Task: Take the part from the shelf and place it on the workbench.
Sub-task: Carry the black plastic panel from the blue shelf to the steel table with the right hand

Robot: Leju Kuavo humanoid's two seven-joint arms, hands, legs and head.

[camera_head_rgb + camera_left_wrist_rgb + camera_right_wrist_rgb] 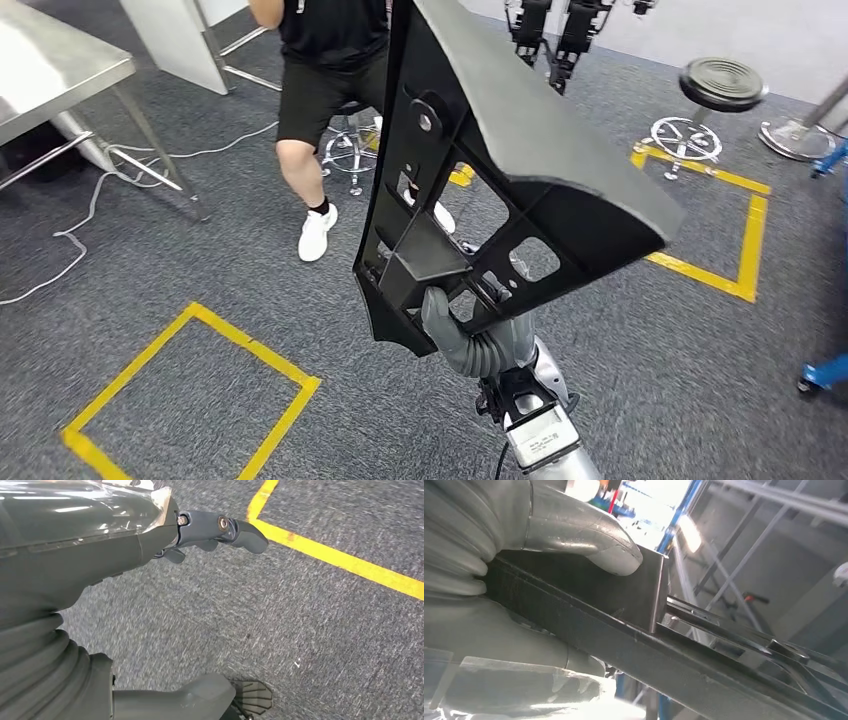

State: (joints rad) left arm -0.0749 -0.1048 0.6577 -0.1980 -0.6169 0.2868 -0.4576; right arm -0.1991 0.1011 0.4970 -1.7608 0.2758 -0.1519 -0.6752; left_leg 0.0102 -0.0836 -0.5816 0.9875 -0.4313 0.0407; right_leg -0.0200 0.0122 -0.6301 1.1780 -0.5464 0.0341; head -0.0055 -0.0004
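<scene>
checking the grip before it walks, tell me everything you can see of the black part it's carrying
The black part is a large flat panel that looks like moulded plastic, with a ribbed frame of cut-out windows and a smooth curved skin. It is held upright and tilted above the carpet, gripped near its lower end by the right hand, whose thumb presses on it.

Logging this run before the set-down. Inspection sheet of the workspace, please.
Surface: steel table, bare where seen.
Job's things: black part held up over grey carpet.
Clutter: two stools; yellow floor tape.
Hands: right hand grips the part's lower end, thumb pressed on it; left hand holds nothing.
Cables: white cable on the floor by the table.
Surroundings: person seated ahead; blue frame.
</scene>
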